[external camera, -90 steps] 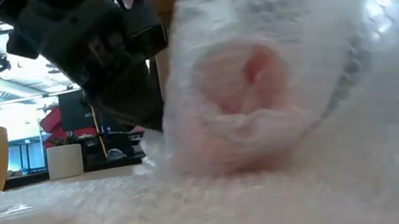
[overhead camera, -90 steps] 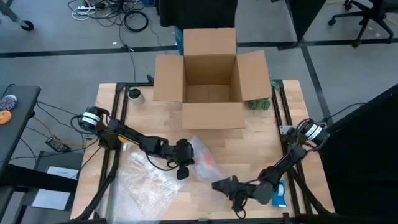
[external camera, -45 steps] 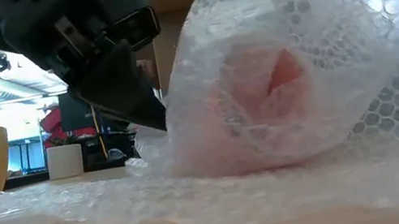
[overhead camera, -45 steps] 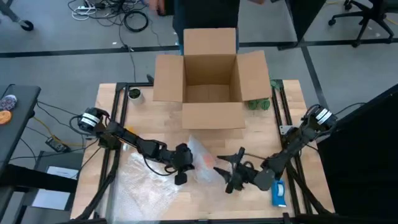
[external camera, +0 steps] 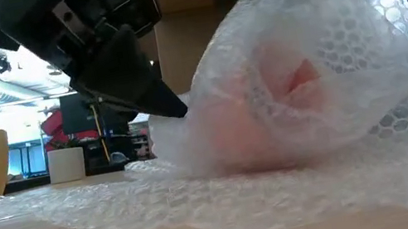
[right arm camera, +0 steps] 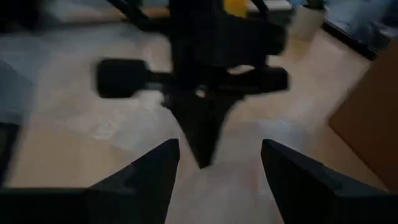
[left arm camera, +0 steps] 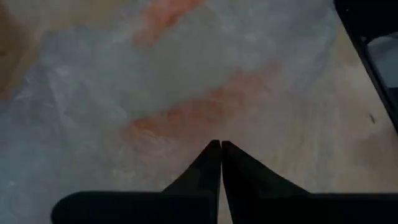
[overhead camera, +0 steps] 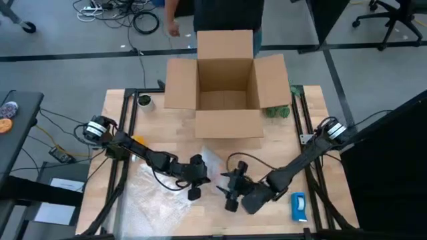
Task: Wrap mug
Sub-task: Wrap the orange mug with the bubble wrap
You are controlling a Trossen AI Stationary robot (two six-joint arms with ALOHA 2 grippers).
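Mug [external camera: 271, 111]: orange, swaddled in bubble wrap [external camera: 363, 61], resting on table [overhead camera: 153, 127] just in front of cardboard box [overhead camera: 225, 83]; seen only as orange blur through plastic

Bubble wrap: loose sheet spread over near-left table, one part drawn up over mug, presumably to form first fold

Left gripper [left arm camera: 220, 149]: fingers clenched together, tips touching wrap at mug's side, likely pinning or pinching film to hold it in place; whether film lies between tips, cannot tell

Right gripper [right arm camera: 214, 165]: fingers spread wide, nothing held, just beside mug opposite left gripper, apparently poised to take free edge

Cardboard box: flaps open, upright, probably awaiting wrapped mug

Blue-and-white object [overhead camera: 298, 207]: flat, near right edge, untouched
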